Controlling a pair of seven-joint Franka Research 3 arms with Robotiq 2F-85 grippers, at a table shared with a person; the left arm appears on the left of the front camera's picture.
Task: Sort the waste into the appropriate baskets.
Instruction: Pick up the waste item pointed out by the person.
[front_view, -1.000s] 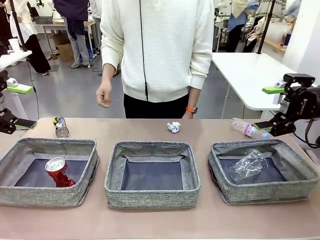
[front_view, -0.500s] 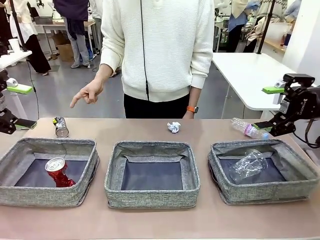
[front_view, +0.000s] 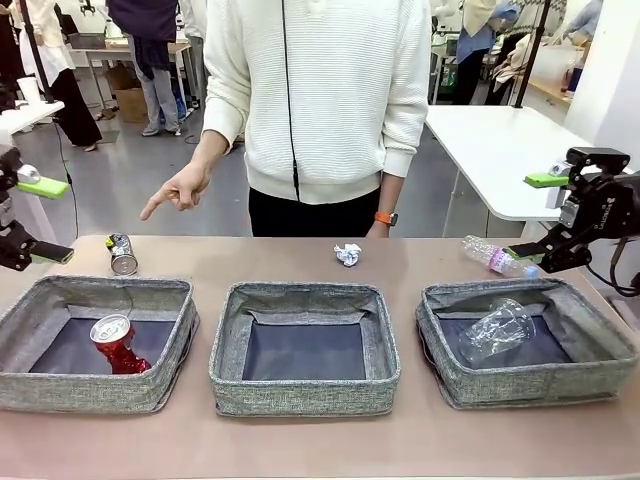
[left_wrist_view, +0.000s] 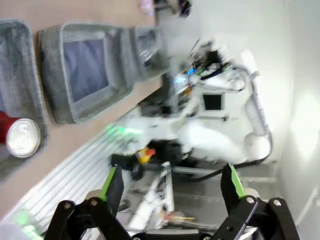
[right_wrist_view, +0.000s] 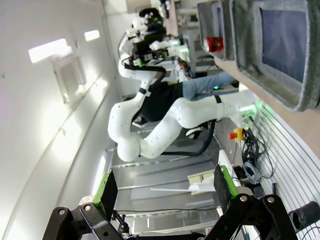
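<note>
Left gripper (front_view: 44, 221) spread wide, empty, silver can (front_view: 122, 255) near it; right gripper (front_view: 535, 217) spread wide, empty, bottle (front_view: 492, 257) near its lower finger.

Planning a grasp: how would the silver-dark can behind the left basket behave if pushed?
The silver-dark metal can lies on its side, so it would probably roll. Its curved wall might slip. It looks dented, so likely less stiff.

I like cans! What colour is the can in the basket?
The can is red, clearest in front view.
</note>
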